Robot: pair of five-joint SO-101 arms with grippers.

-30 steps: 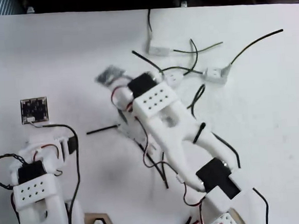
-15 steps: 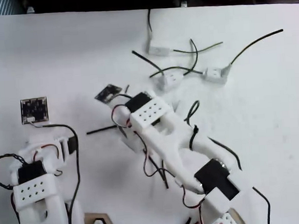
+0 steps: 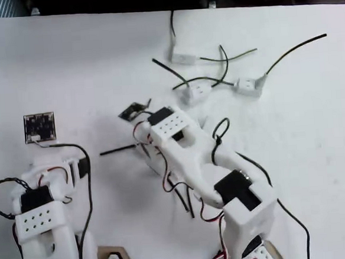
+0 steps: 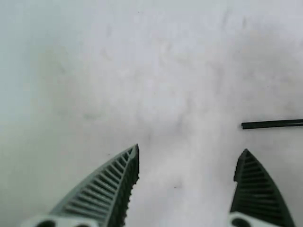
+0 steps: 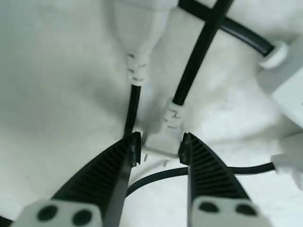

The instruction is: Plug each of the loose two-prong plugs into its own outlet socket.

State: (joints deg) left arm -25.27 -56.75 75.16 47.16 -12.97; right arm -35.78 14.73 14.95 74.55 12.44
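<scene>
My right gripper (image 5: 160, 143) is shut on a small white two-prong plug (image 5: 164, 128), whose prongs point back at the camera and whose black cord (image 5: 199, 52) runs away from it. A second white plug (image 5: 139, 28) with its own black cord lies just beyond. In the high view the right gripper (image 3: 135, 111) sits left of three white outlet blocks (image 3: 183, 56) (image 3: 198, 91) (image 3: 250, 85) with tangled cords. My left gripper (image 4: 191, 150) stands open over bare table, close to its base at the near left.
A loose black cord end (image 3: 117, 149) lies between the two arms and also shows as the cord end (image 4: 272, 124) in the left wrist view. The small black square board (image 3: 39, 127) at the left is the left arm's wrist camera. The table's far right is bare white.
The right arm has drawn back toward its base, carrying its gripper nearer and away from the outlet blocks. The left arm has kept still.
</scene>
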